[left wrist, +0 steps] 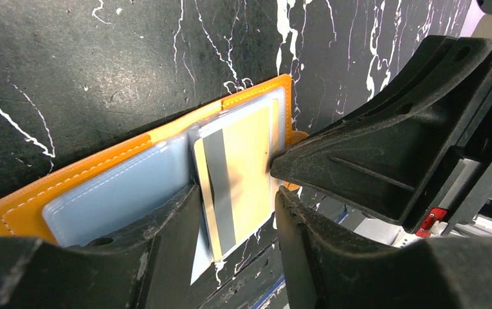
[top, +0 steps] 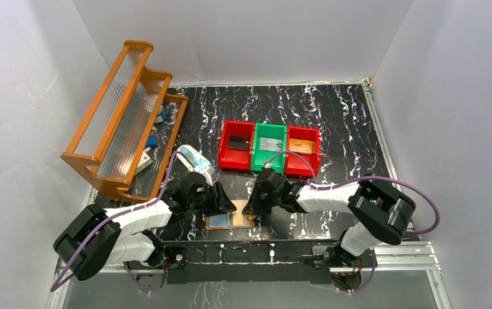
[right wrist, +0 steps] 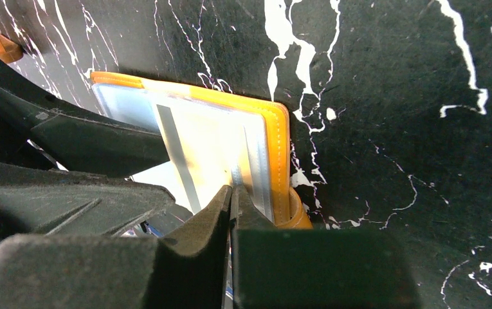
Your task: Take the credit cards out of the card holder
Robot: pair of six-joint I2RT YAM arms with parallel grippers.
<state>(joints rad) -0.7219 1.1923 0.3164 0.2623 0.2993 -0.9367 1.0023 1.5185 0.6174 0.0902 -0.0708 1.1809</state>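
The orange card holder [top: 219,223] lies flat near the table's front edge, between my two grippers. In the left wrist view a pale blue-grey stitched lining shows inside the card holder [left wrist: 89,168]. A cream card with a grey stripe [left wrist: 236,174] sticks partway out of it. My left gripper [left wrist: 236,222] is open, one finger on each side of that card's free end. My right gripper [right wrist: 232,193] is shut, with its tips pressed down on the card holder [right wrist: 280,145] beside the cream card [right wrist: 198,148].
Red and green bins [top: 269,147] stand behind the grippers at mid-table. An orange slatted rack [top: 124,119] leans at the back left, with a pale blue-and-white oval item [top: 195,159] in front of it. The table's front rail [top: 249,248] runs just below the holder.
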